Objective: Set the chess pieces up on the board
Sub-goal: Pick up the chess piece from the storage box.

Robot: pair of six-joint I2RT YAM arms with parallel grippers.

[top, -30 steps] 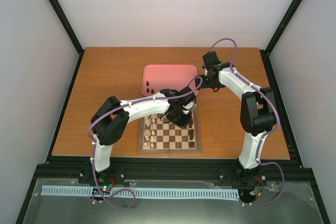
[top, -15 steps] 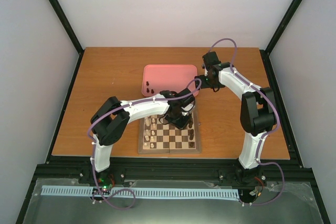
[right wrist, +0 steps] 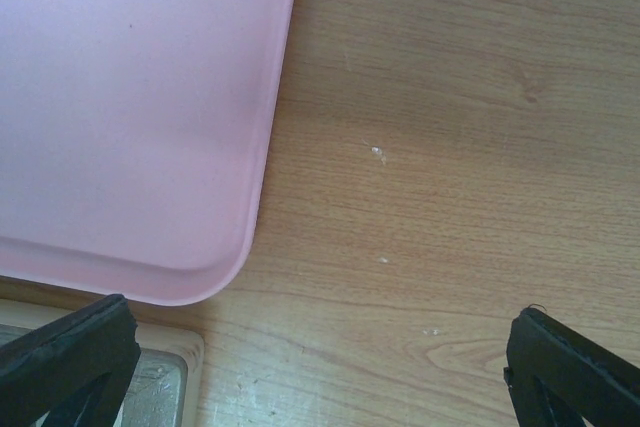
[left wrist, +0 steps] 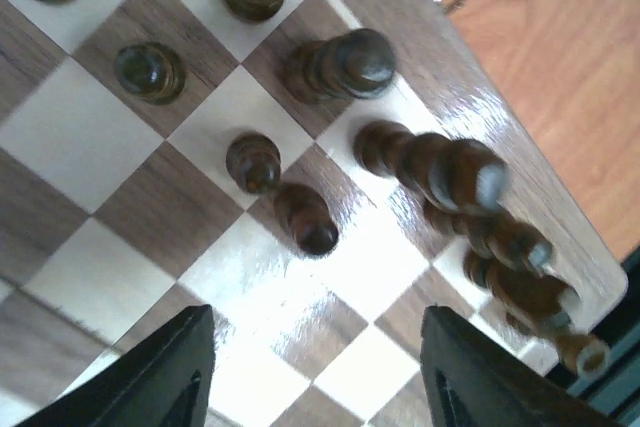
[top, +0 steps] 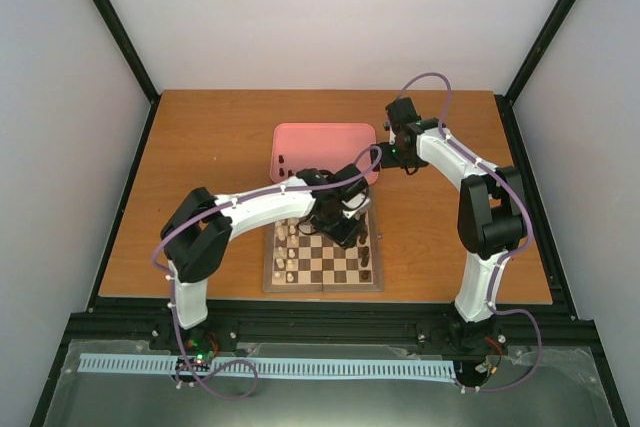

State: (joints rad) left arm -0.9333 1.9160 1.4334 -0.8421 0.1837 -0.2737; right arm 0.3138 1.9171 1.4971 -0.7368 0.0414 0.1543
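The wooden board (top: 322, 269) lies at the table's near middle, with cream pieces down its left side and dark chess pieces (top: 366, 251) down its right. My left gripper (top: 338, 221) hangs over the board's far right part. In the left wrist view the gripper (left wrist: 318, 379) is open, with bare squares between its fingers (left wrist: 172, 375). Just ahead of it stand two small dark pawns (left wrist: 304, 219), a taller dark piece (left wrist: 342, 64) and a blurred row of dark pieces (left wrist: 452, 173) along the border. My right gripper (top: 396, 154) is open and empty beside the pink tray.
The pink tray (top: 330, 139) sits behind the board with a few dark pieces (top: 285, 166) at its left. In the right wrist view the tray's corner (right wrist: 130, 97) lies over bare wooden table (right wrist: 450, 177), and my right gripper (right wrist: 320, 372) shows only its fingertips.
My left gripper has opened over the board's far right squares and drawn back a little. Its elbow has swung left. The right arm has not moved.
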